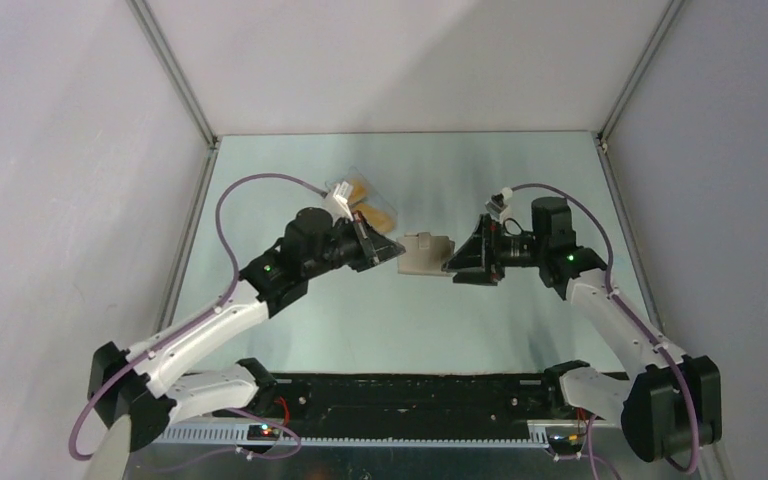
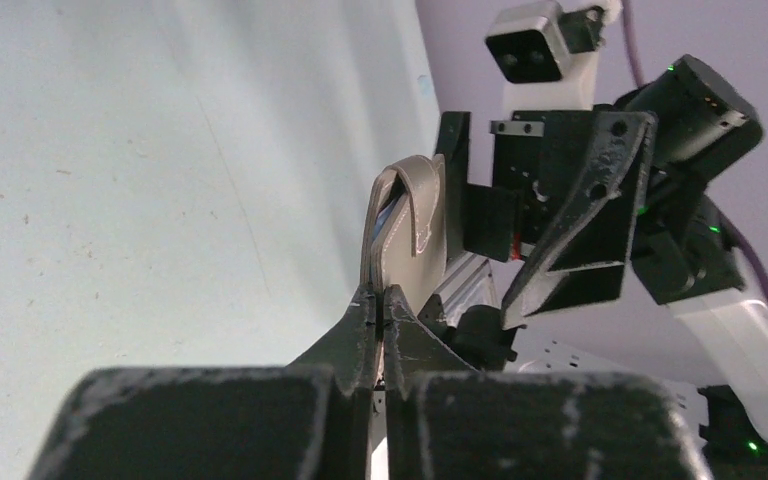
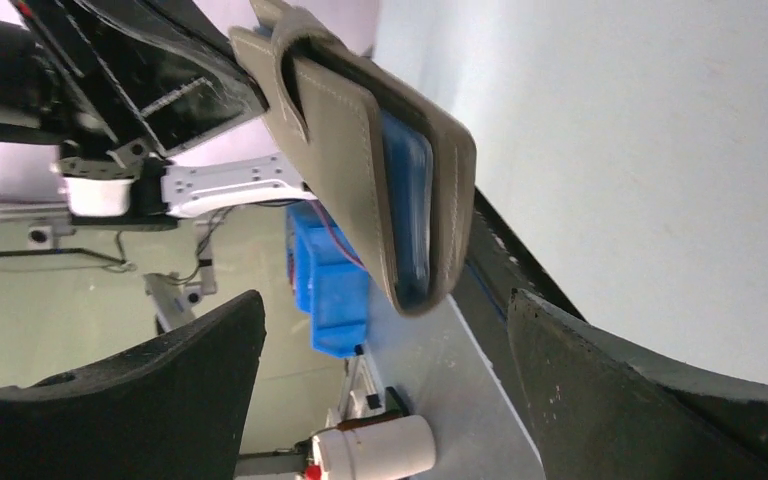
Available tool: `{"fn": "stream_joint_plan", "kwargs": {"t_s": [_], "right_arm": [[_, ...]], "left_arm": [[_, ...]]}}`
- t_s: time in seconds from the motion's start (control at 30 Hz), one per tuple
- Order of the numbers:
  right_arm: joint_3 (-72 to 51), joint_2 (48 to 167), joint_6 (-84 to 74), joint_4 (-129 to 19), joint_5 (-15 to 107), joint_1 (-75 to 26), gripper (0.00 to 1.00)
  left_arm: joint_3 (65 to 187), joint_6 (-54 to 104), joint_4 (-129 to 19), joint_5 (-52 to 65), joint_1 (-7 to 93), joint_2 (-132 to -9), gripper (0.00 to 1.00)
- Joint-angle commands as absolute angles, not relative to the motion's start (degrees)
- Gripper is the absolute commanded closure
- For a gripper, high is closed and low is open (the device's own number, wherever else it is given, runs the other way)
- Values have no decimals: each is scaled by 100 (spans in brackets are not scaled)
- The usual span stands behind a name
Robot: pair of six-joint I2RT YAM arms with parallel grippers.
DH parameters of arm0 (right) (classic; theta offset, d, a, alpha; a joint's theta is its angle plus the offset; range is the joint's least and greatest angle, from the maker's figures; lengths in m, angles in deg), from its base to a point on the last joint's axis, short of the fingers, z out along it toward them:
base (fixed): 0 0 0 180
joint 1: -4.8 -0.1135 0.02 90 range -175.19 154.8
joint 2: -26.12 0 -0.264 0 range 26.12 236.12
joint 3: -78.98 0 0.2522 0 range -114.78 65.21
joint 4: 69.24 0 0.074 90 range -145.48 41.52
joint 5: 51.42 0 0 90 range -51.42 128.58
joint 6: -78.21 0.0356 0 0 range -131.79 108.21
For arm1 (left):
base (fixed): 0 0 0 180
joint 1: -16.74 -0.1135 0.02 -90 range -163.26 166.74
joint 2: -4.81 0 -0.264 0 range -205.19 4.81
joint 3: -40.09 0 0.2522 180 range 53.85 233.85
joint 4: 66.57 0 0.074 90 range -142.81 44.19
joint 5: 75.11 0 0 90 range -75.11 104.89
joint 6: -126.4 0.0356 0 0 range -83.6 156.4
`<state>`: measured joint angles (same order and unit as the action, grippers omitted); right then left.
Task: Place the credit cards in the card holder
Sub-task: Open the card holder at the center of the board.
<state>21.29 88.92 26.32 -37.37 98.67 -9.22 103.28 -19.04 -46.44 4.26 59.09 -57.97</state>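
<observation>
The card holder, mid-air over the worktop centre, is pinched by the closed left claw; the right claw is spread wide, empty. Seemingly light and soft (probably floppy), it is best gripped at a stitched edge.

The card holder is grey-taupe with pale stitching and blue between its leaves, the credit cards orange-gold, the table pale grey-green, the cables purple.
</observation>
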Motion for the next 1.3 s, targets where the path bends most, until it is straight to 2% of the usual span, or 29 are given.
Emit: {"fn": "stream_joint_plan", "kwargs": {"t_s": [0.0, 0.1, 0.23, 0.27, 0.3, 0.33, 0.37, 0.4, 0.43, 0.5, 0.53, 0.57, 0.63, 0.67, 0.73, 0.8, 1.0, 1.27], "right_arm": [[2111, 9102, 3839, -5529, 10299, -1194, 8], [2112, 9232, 4197, -6224, 10306, -1410, 12], [2111, 9281, 4948, -7248, 10328, -1653, 22], [2110, 9282, 5040, -7409, 10327, -1694, 29], [2110, 9276, 5210, -7672, 10333, -1714, 41], [2114, 9270, 5276, -7907, 10352, -1747, 47], [2112, 9247, 5381, -8007, 10361, -1758, 62], [2112, 9214, 5419, -8127, 10384, -1762, 68], [2111, 9196, 5458, -8156, 10395, -1766, 81], [2114, 9098, 5342, -8080, 10404, -1767, 96], [2075, 9004, 5232, -7765, 10366, -1758, 99], [2040, 8936, 4838, -7509, 10311, -1751, 100], [1785, 8669, 3735, -6221, 9922, -1746, 100], [1499, 8466, 3313, -5055, 9421, -1790, 100], [1056, 8169, 1998, -3705, 8468, -1945, 100], [715, 7908, 941, -2919, 7635, -2167, 100], [643, 7148, -1377, -2513, 6605, -2530, 100], [1386, 6203, -3426, -3311, 5864, -2904, 100]], "left_arm": [[10295, -1888, -4800, 444, 5897, -5275, 100], [10215, -1976, -4875, 465, 5900, -5081, 100], [10144, -2068, -4927, 495, 5888, -4873, 100], [10133, -2094, -4929, 504, 5886, -4821, 99], [10110, -2110, -4930, 524, 5880, -4794, 98], [10098, -2126, -4930, 549, 5882, -4751, 97], [10068, -2130, -4930, 562, 5866, -4732, 87], [10027, -2177, -4925, 565, 5858, -4696, 78], [10005, -2200, -4918, 570, 5823, -4674, 52], [9950, -2243, -4847, 624, 5765, -4613, 27], [9941, -2254, -4787, 712, 5750, -4565, 23], [9939, -2251, -4661, 762, 5717, -4518, 18], [9907, -2245, -4534, 832, 5636, -4433, 15], [9882, -2237, -4490, 828, 5606, -4410, 14], [9863, -2221, -4389, 768, 5498, -4341, 13], [9847, -2184, -4307, 733, 5415, -4289, 13], [9994, -1981, -4252, 307, 5225, -4328, 14], [10466, -2215, -4260, -891, 5168, -4679, 15]]}}
